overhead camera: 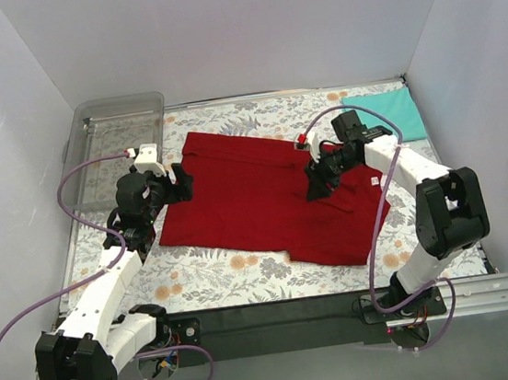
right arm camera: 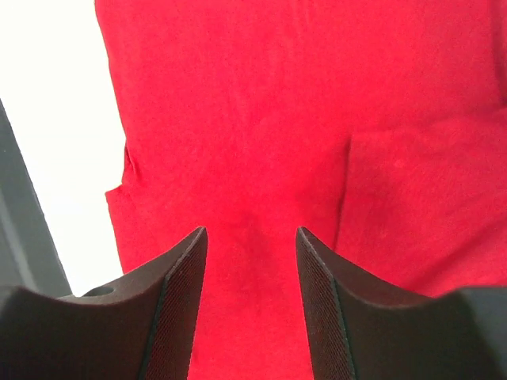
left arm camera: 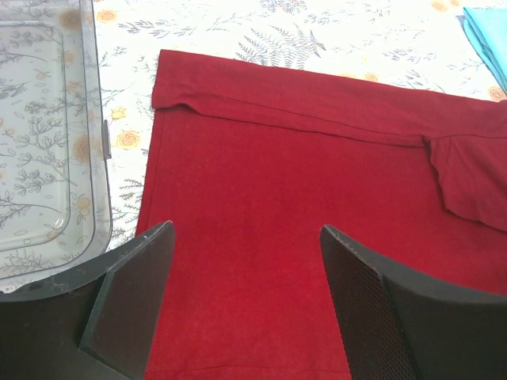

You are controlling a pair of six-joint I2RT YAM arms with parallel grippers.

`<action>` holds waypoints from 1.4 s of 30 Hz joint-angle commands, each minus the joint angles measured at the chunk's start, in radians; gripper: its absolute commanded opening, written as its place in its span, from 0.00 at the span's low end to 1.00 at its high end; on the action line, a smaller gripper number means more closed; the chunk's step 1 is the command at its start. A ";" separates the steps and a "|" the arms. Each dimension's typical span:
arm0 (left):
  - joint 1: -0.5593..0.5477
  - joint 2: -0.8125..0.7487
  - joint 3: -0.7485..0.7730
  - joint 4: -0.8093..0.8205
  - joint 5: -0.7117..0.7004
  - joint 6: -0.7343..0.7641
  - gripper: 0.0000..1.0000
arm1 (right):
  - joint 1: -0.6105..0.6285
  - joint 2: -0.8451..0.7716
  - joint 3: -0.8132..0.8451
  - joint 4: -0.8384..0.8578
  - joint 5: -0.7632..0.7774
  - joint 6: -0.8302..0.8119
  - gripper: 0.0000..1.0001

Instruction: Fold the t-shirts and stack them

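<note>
A: Cloth first. The red shirt (overhead camera: 265, 202) lies spread across the middle of the tabletop (overhead camera: 228, 277). A strip (left arm camera: 293, 107) along its far edge is turned over onto itself, and one sleeve (left arm camera: 467, 182) is tucked inward on the right. The teal shirt (overhead camera: 388, 110) lies flat, apart, at the far right corner.

B: And the arms?

A: The right end effector (overhead camera: 314, 188) is low over the red shirt's right half. Its jaws are parted, with nothing between them, only cloth below. The left end effector (overhead camera: 180, 183) is at the shirt's left edge, jaws wide and empty. The clear bin (overhead camera: 119, 114) sits far left, uninvolved.

B: So the fold is partway done, I'd judge. What makes the next pinch a good one?

A: Probably taking an edge on each side, not the middle. The right one stands over mid-panel, and a pinch there would bunch the fabric. Better to go to the near or right edge, catch both layers where the sleeve overlaps, lift low, and carry level with the left so the crease runs straight. I can't tell whether its pads (right arm camera: 178, 309) touch the cloth.
</note>
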 commanded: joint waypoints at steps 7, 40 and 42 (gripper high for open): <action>0.004 -0.009 0.034 -0.117 -0.012 -0.129 0.69 | -0.006 -0.209 -0.076 0.003 -0.202 -0.407 0.59; 0.032 0.341 0.083 -0.748 -0.360 -0.925 0.62 | 0.057 -0.373 -0.349 -0.224 0.077 -0.603 0.56; 0.041 0.369 0.085 -0.733 -0.369 -0.931 0.60 | 0.059 -0.382 -0.360 -0.231 0.089 -0.621 0.56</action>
